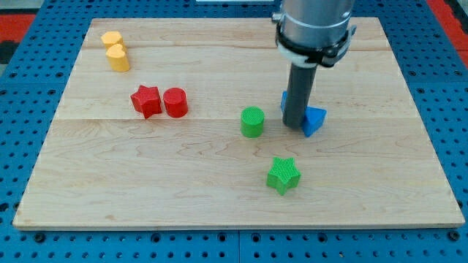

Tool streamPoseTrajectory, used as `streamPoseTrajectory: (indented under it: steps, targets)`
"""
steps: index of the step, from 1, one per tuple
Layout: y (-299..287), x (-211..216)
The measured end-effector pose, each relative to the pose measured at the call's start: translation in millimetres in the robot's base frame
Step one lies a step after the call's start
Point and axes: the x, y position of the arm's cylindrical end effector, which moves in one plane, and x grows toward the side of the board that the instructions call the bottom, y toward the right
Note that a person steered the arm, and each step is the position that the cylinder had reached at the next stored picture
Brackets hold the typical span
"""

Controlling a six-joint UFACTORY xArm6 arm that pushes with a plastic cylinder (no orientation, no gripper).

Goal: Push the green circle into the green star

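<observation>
My tip (pixel 294 124) — a bare rod, no pincer to show — just right of the green circle (pixel 252 121), against blue blocks (pixel 314 119), green star (pixel 283 175) below.

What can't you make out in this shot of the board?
- My tip: the camera view shows its end right of the green circle, but not whether it touches the blue blocks.
- Blue block behind the rod: mostly hidden by the rod; shape unclear.
- Blue block at the rod's right: partly covered; shape uncertain.
- Arm: cut off by the view's top.
- Green star: fully visible.

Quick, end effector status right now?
My tip: no jaws, holding nothing; it sits beside the blue block, to the view's right of the green circle.
</observation>
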Motion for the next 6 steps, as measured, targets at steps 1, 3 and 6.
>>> streamPoseTrajectory:
  steps: [1,3,6]
  targets:
    - [-3,2]
    - [-60,-39]
    - [-88,-40]
